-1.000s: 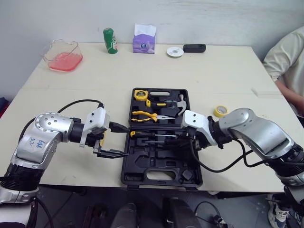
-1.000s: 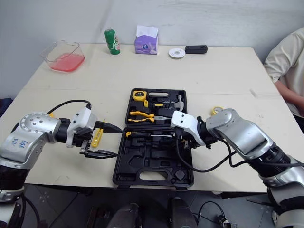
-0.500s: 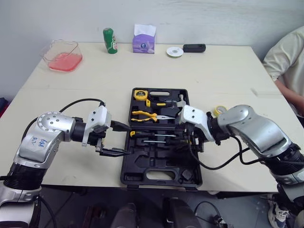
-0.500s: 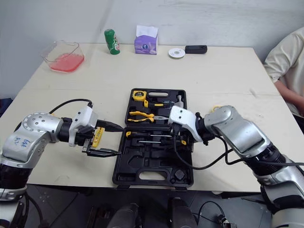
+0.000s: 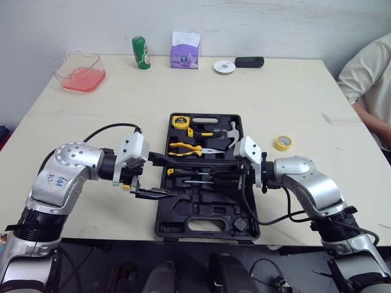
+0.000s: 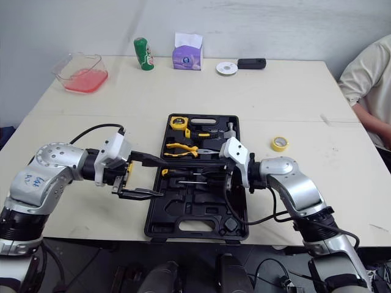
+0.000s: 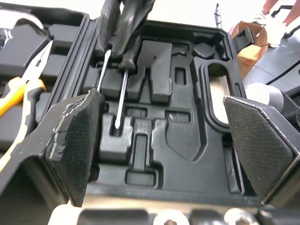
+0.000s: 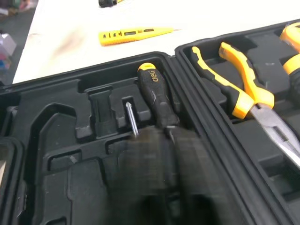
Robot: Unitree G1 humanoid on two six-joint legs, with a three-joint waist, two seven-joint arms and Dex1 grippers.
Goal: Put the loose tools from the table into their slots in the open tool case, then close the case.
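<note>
Left gripper [image 5: 165, 177] wide apart, right gripper [image 5: 224, 177] we cannot tell — the yellow pen [image 8: 136, 33] looks light, slippery — grab its middle.

The tool case [image 5: 204, 210] is black all over. The pliers [image 5: 185, 147] have yellow-orange handles, the tape measure [image 5: 179, 121] is yellow, and 1 screwdriver [image 8: 154, 91] has a black handle with a yellow cap. The tester pen [image 8: 133, 33] and tape roll [image 5: 283, 143] are yellow, and the bench [image 5: 287, 91] is pale cream. The left gripper [image 5: 164, 177] is black, with finely dotted pads [image 7: 77, 136]. The can [image 5: 142, 52] is green and the tissue pack [image 5: 185, 56] is purple.
</note>
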